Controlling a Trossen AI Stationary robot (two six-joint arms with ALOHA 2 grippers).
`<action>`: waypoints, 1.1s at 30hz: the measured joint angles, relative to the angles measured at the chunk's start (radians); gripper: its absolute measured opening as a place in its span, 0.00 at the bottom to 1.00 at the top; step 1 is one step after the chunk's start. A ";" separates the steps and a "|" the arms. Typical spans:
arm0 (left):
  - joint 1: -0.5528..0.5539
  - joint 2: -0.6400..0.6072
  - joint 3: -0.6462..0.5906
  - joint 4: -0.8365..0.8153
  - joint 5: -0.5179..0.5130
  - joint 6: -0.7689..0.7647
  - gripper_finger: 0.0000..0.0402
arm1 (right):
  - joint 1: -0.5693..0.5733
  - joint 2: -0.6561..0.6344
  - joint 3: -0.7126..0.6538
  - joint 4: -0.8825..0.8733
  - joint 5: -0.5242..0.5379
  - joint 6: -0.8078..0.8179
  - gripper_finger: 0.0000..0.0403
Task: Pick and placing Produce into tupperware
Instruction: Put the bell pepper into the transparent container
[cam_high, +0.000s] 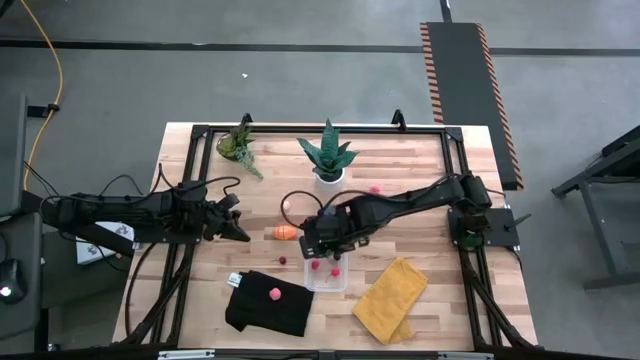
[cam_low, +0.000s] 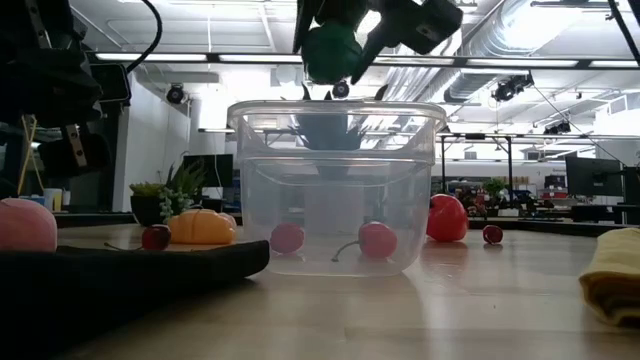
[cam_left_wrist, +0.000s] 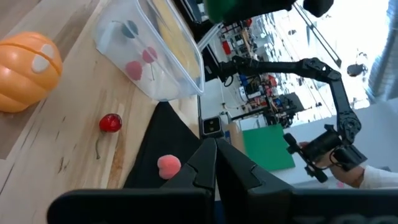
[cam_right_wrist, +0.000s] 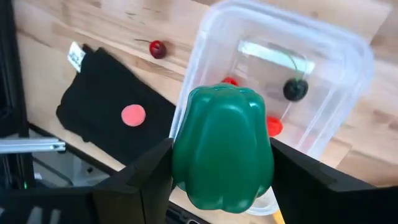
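My right gripper (cam_right_wrist: 222, 163) is shut on a green toy pepper (cam_low: 330, 50) and hangs over the clear tupperware (cam_high: 327, 274), which stands on the table. A few small red and pink pieces (cam_low: 377, 240) and a dark cherry (cam_right_wrist: 295, 90) lie on its floor. An orange toy vegetable (cam_high: 286, 232) and a small cherry (cam_high: 282, 261) lie on the table to the tupperware's left. A pink piece (cam_high: 274, 294) rests on the black cloth (cam_high: 262, 308). My left gripper (cam_left_wrist: 216, 163) is shut and empty, left of the orange piece. My right gripper pinches the green pepper's two sides (cam_right_wrist: 180, 155) between its two fingers (cam_right_wrist: 146, 171), coming from above and pointing down. The pepper is lifted clear, above the tupperware's rim (cam_low: 335, 108).
A yellow cloth (cam_high: 392, 298) lies right of the tupperware. Two potted plants (cam_high: 328, 155) (cam_high: 238, 145) stand near the far edge. A red piece (cam_high: 375, 188) lies beyond the right arm. A dark frame (cam_high: 452, 150) runs round the table.
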 joint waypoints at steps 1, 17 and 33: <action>0.000 0.000 0.000 0.000 0.004 0.009 0.00 | 0.006 0.007 0.000 0.001 0.001 0.024 0.53; 0.000 0.000 0.000 0.000 0.033 0.069 0.00 | 0.027 0.075 0.001 0.025 0.025 0.232 0.53; 0.000 0.000 0.000 0.000 0.053 0.094 0.00 | 0.018 0.113 0.000 0.017 0.020 0.270 0.53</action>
